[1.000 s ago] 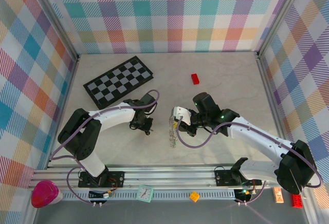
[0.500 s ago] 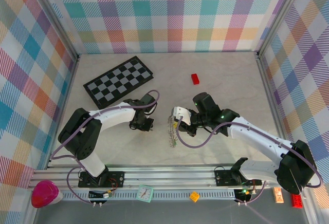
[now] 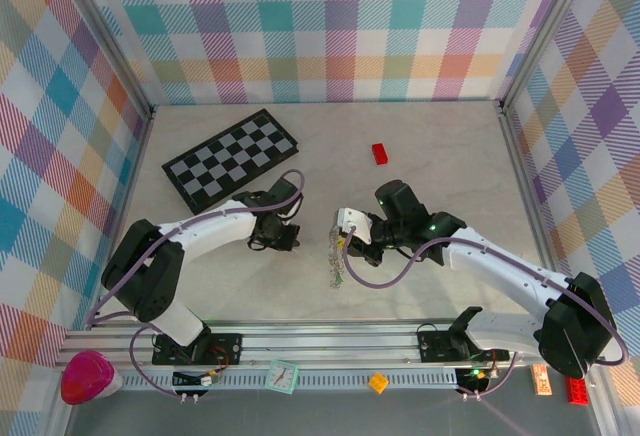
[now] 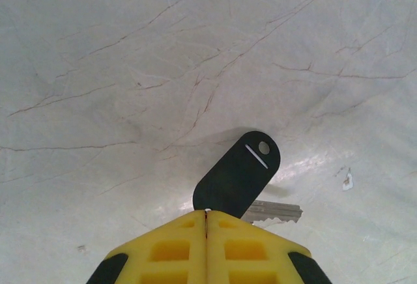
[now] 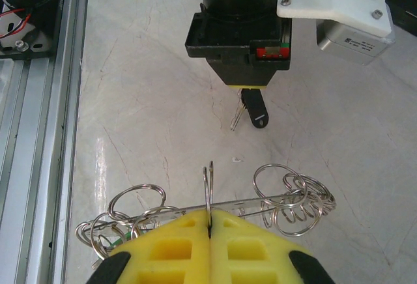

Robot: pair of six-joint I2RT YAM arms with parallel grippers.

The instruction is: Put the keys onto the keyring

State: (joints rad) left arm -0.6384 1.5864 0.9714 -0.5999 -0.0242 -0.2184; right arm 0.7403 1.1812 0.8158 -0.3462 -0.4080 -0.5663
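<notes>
1. Hanging from the left pincer (image 4: 206, 215), the black-headed key (image 4: 238, 172) sticks out past the yellow fingertips. Its head tilts up to the right, with the small hole at the far end. The short metal blade (image 4: 273, 212) points off to the right, just beside the fingertips.
2. The left pincer's jaws are pressed fully together, with the near edge of the key's black head pinched in the seam between them. The key is lifted off the marbled bench (image 4: 98, 69) and casts a soft shadow on it.
3. The keyring (image 5: 301, 196) looks like a tangle of silvery wire loops strung along a thin bar. The right pincer (image 5: 210, 220) grips it with its jaws fully together on one upright loop near the middle. The other loops spread out to both sides of the yellow fingertips.
4. In the right wrist view, the left pincer faces the keyring from across the bench. The black key dangles below it, apart from the loops, with bare bench between them.
5. From above, both pincers sit near the middle of the bench, close together but not touching. The keyring stretches from the right pincer toward the near edge.
6. A chessboard (image 3: 232, 159) lies flat at the far left, beyond the left arm. A red block (image 3: 380, 153) sits farther back, well apart from both pincers.
</notes>
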